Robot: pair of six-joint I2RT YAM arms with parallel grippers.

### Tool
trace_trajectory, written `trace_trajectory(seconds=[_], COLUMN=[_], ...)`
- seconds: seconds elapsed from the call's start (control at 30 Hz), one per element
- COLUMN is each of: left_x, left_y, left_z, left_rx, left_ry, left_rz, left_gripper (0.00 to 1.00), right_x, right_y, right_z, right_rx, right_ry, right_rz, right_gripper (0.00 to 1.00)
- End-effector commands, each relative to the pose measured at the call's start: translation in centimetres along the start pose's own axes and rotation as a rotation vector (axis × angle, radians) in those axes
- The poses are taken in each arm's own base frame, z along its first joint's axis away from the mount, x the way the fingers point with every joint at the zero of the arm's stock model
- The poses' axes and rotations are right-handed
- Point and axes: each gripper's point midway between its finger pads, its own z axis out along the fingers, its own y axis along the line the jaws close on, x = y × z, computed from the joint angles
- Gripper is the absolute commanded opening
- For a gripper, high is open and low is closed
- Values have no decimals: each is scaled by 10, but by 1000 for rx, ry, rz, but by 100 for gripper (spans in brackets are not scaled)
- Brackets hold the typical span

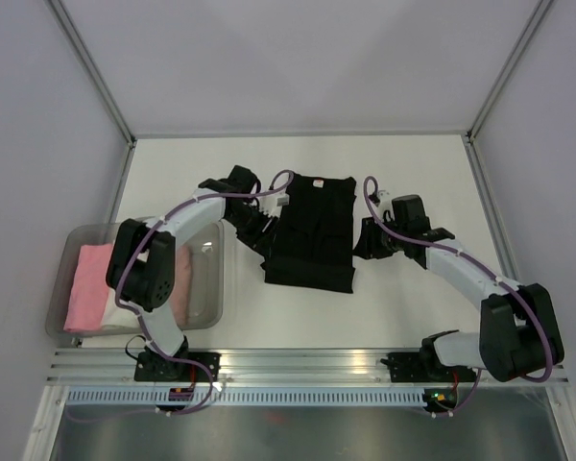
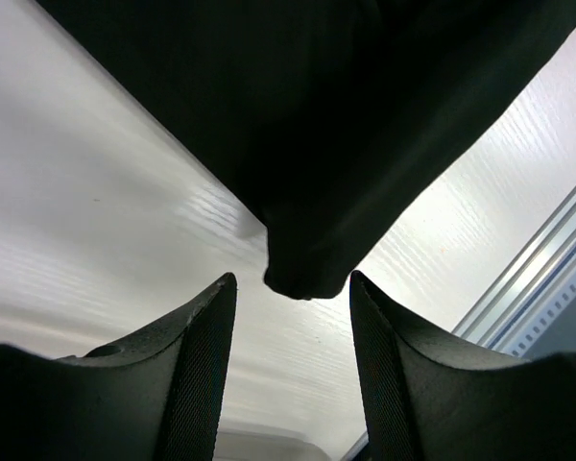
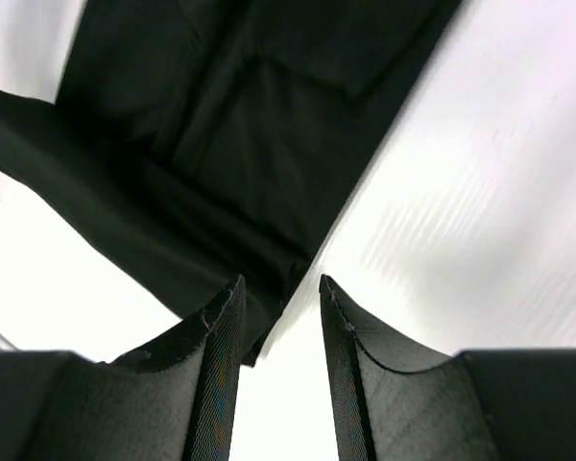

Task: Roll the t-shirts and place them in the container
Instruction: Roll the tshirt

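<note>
- An aluminium rail (image 1: 307,360) runs along the near edge of the table (image 1: 413,173), with both arm bases bolted to it.
- At the near left stands a clear plastic bin (image 1: 56,307). In it lie a pink roll (image 1: 88,286) and a paler roll (image 1: 187,288), which is partly hidden by the left arm.
- The left gripper (image 2: 293,280) sits low at the left edge of the black t-shirt (image 1: 312,235). Its fingers are spread, and a rounded corner of the cloth lies just beyond the tips, unpinched.
- The right gripper (image 3: 281,283) is at the shirt's right edge. Its fingers are also apart, with the cloth's edge running into the gap and nothing clamped.
- The black t-shirt lies flat in the middle of the table, folded into a broad rectangle between the two grippers.
</note>
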Motion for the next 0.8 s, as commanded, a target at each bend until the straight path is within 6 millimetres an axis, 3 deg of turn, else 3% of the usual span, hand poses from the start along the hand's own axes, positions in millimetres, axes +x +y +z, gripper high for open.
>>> trace_trajectory(seconds=[0.0, 0.07, 0.23, 0.37, 0.53, 0.7, 0.77], left_x=[6, 6, 10, 7, 9, -3, -7], left_y=[-12, -17, -11, -25, -24, -39, -44], left_z=[7, 13, 26, 29, 34, 29, 27], left_rx=[7, 26, 28, 112, 121, 201, 234], left_ry=[9, 21, 55, 45, 58, 22, 3], left_rz=[-63, -58, -75, -84, -91, -95, -70], left_gripper=[57, 57, 57, 54, 50, 22, 15], right_x=[37, 48, 50, 55, 54, 52, 53], right_y=[2, 5, 13, 17, 18, 23, 22], right_z=[0, 2, 5, 16, 29, 38, 42], right_rx=[19, 15, -12, -42, -62, -110, -113], right_ry=[86, 98, 75, 88, 78, 90, 92], right_rz=[193, 221, 230, 249, 254, 263, 262], right_gripper=[43, 44, 47, 47, 47, 46, 45])
